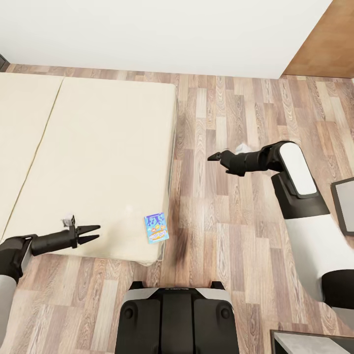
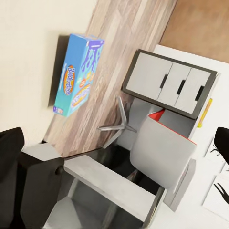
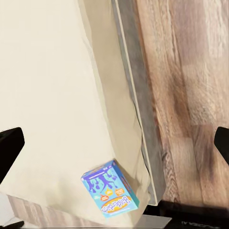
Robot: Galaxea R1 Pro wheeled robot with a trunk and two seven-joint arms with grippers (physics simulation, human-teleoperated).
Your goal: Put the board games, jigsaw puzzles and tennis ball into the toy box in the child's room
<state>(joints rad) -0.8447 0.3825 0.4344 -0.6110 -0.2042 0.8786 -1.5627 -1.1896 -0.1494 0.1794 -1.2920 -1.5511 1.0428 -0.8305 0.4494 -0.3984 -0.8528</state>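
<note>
Small blue board game (image 1: 156, 228) lies flat on beige bed (image 1: 93, 162) corner.

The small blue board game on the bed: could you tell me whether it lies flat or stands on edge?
Flat. The blue board game lies printed face up on the bed, near its corner.

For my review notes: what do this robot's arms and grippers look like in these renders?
Both arms pair white shell segments with black joints and black forearms. The right arm has a rounded white upper segment and a black wrist. Each one ends in a black gripper with two slim, pointed fingers: left gripper, right gripper. The left gripper carries a small grey bracket near its base. No cables or markings are visible.
</note>
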